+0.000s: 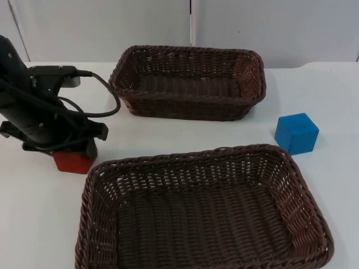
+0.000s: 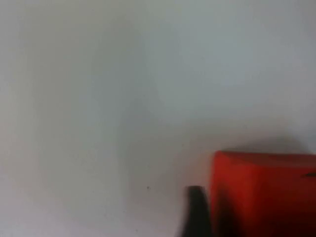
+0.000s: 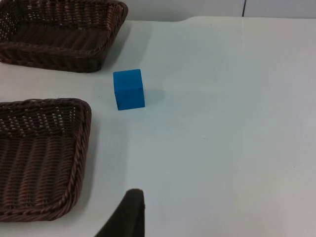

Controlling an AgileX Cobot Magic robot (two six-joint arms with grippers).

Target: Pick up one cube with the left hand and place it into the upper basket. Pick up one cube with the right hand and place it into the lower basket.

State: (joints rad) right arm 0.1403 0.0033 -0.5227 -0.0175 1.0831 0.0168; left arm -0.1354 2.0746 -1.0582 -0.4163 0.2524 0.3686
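Left gripper (image 1: 72,150): lowered onto the red cube (image 1: 73,162), just off the far-left corner of the lower basket (image 1: 303,193). In the left wrist view a black fingertip (image 2: 196,210) is seen touching the side of the red cube (image 2: 261,195). Whether the jaws are closed on the cube or merely set around it cannot be told.

Right gripper: held back from the lower basket (image 3: 81,148) on its right side, waiting; one fingertip (image 3: 129,212) is visible, and the state of the jaws cannot be told.

Blue cube (image 1: 297,133): on the white table (image 1: 336,95), just beyond the far-right corner of the lower basket, near it but apart, untouched.

Upper basket (image 1: 255,75): beyond the lower basket, with a strip of bare table between them.

Risk, grip: the red cube appears off-centre against the visible finger; an uneven hold could let it twist or drop during the lift.

Risk, rim: the red cube lies near the lower basket's rim; a low carry could catch the wicker and shift the basket.

Risk, target: a release made too early would likely leave the red cube in the lower basket or on the strip.

Open room: bare table is seen left of the lower basket and widely to its right, so the blue cube (image 3: 129,89) can probably be approached freely.
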